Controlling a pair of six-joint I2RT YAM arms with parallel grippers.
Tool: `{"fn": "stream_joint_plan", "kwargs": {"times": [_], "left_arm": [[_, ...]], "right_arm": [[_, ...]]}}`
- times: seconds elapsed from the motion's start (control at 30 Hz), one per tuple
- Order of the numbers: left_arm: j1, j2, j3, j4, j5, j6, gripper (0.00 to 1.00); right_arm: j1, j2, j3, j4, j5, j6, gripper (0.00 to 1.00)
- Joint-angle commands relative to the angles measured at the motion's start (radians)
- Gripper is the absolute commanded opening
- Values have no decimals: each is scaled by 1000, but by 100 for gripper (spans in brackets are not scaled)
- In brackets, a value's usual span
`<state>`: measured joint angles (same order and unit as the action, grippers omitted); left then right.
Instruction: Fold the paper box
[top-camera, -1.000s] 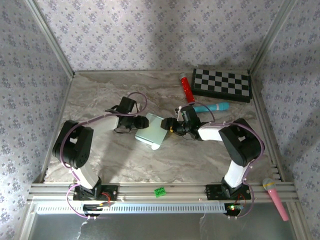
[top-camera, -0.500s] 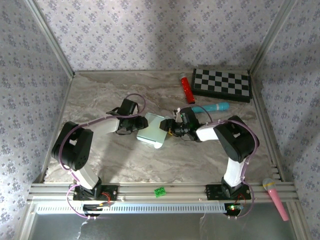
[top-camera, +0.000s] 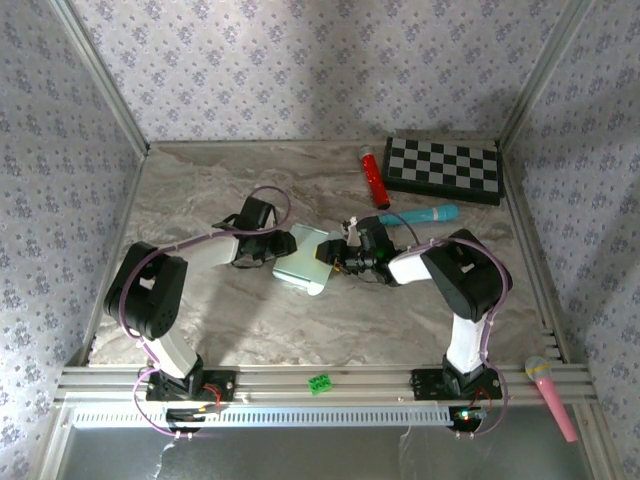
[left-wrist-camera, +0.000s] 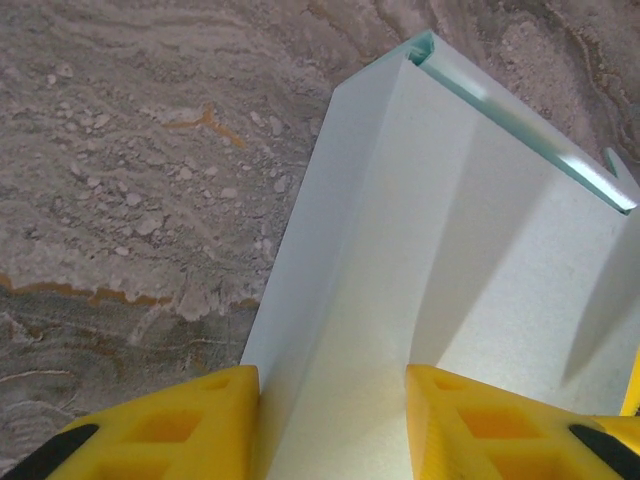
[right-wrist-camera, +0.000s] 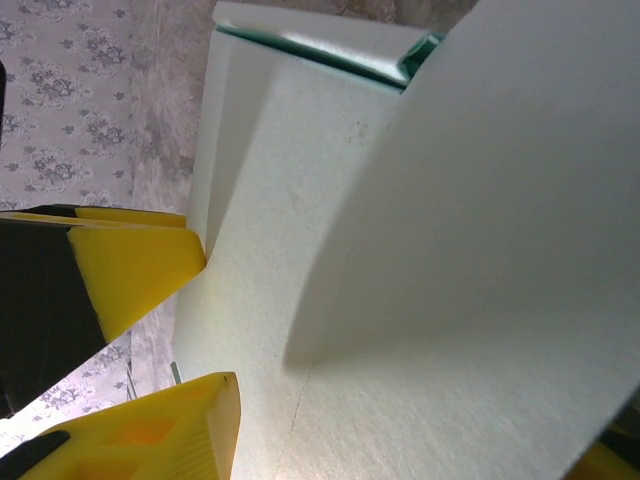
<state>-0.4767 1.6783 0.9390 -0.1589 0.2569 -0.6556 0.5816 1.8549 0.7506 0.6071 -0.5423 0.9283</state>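
Marble-patterned tabletop (top-camera: 200, 190), boxed in by floral wallpaper, is carrying the paper box (top-camera: 303, 262) near its middle. The pale mint card is lying partly folded, with a rounded tab pointing toward the near edge.

The left gripper (top-camera: 283, 250) is reaching in low against the box's left side. From the left wrist, its yellow fingers (left-wrist-camera: 150, 420) are standing apart with a creased, raised panel of the card running up between them. One finger is sitting just beside the panel's outer edge. Whether they are pressing the card cannot be told.

The right gripper (top-camera: 328, 252) is meeting the box's right side, so the two arms are facing each other across it. From the right wrist, a large curved flap is looming close to the lens. The card's edge is passing between two yellow fingertips (right-wrist-camera: 130, 265) that are standing a little apart. Whether they are pinching it cannot be told either.

A teal toy microphone (top-camera: 425, 214) is lying just behind the right arm. Farther back, a red tube (top-camera: 373, 176) is resting beside a folded checkerboard (top-camera: 443, 168) near the far right corner. A small green piece (top-camera: 320, 383) is sitting on the front rail between the arm bases, and a pink toy microphone (top-camera: 552, 390) is lying at the rail's right end.
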Motion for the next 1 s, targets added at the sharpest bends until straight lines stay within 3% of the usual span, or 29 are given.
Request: {"fn": "stream_joint_plan", "kwargs": {"times": [0.0,0.27,0.53,0.97], "left_arm": [[-11,28,-12,59,97,6,42],[-13,16,3,81,135,8,46],[-14,23,-7,161,203,-29,47],[-12,55,2,193,198,-45,48]], "right_arm": [[34,-52,36,51,-21,-10,50],[52,-157,104,-206,82,-155,49],[71,-182,153,-270,98,-187,49],[106,-220,251,-431,162,-280,49]]}}
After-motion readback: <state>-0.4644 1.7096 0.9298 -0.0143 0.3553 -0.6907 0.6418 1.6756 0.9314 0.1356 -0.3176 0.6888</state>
